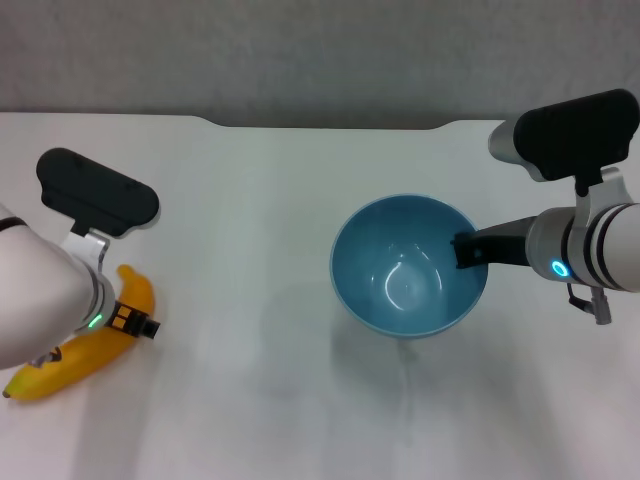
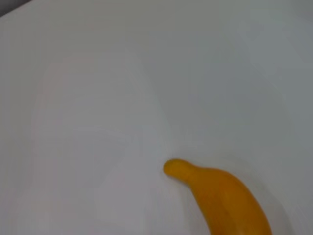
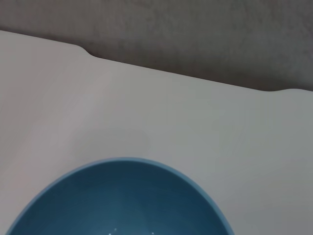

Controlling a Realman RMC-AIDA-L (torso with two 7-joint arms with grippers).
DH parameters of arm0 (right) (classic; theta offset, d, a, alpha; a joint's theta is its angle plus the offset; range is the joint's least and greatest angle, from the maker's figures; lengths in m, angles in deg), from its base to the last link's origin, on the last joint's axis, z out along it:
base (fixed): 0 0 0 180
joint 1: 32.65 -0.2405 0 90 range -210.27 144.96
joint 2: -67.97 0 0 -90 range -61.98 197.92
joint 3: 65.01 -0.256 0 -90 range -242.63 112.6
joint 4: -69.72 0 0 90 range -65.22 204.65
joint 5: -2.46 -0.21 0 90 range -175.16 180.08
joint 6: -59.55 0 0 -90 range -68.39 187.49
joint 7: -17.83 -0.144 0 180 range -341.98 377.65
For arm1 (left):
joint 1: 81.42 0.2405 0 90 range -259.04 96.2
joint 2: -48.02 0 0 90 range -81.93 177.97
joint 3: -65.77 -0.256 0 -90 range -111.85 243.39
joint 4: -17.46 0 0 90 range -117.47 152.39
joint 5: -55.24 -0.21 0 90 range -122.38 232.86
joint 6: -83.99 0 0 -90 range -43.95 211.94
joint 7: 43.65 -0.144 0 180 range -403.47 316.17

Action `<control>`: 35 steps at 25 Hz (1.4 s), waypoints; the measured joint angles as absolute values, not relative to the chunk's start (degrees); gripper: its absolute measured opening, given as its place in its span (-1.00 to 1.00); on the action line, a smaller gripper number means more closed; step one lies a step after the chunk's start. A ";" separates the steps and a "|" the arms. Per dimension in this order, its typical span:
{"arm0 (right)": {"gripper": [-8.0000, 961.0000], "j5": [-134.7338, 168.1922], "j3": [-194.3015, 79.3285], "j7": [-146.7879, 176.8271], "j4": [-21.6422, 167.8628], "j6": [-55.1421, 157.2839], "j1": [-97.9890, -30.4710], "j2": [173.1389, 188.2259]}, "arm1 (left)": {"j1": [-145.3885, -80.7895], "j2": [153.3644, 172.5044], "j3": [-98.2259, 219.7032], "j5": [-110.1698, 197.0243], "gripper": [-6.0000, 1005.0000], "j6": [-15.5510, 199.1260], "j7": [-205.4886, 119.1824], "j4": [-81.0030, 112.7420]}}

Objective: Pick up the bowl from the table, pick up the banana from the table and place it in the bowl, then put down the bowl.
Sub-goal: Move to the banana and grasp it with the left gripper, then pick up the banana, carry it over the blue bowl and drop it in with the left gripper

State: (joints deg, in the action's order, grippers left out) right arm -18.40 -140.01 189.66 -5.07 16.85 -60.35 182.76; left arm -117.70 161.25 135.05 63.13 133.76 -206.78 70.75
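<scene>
The white table [image 1: 250, 200] fills most of the head view, with a shallow dark notch in its far edge at the top centre and a grey floor [image 1: 300, 50] beyond it. In the left part of that frame the left arm [image 1: 40, 290] reaches in from the lower left edge, and in the right part the right arm [image 1: 600, 245] comes in from the right edge. The light-blue bowl [image 1: 408, 265] sits right of centre, tilted slightly and casting a soft shadow on the table beneath it; whether it rests on the surface or hangs just above it is not clear. The right gripper [image 1: 468, 250] is at the bowl's right rim, its dark fingers closed over the rim so that it has hold of the bowl. The right wrist view shows only the far half of the bowl's rim and inside at the bottom of the frame, with the table and notch behind. The banana [image 1: 85, 345] lies on the table in the lower left of the head view, partly covered by the left arm. The left gripper [image 1: 133, 322] is right over the banana's middle, and how wide it stands cannot be told. The left wrist view shows the banana's tip at the lower right.
</scene>
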 joint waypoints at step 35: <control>-0.91 -17.55 -139.72 189.66 -4.26 18.61 -60.39 182.78 | -108.24 164.01 141.71 54.04 0.07 130.61 -206.60 91.05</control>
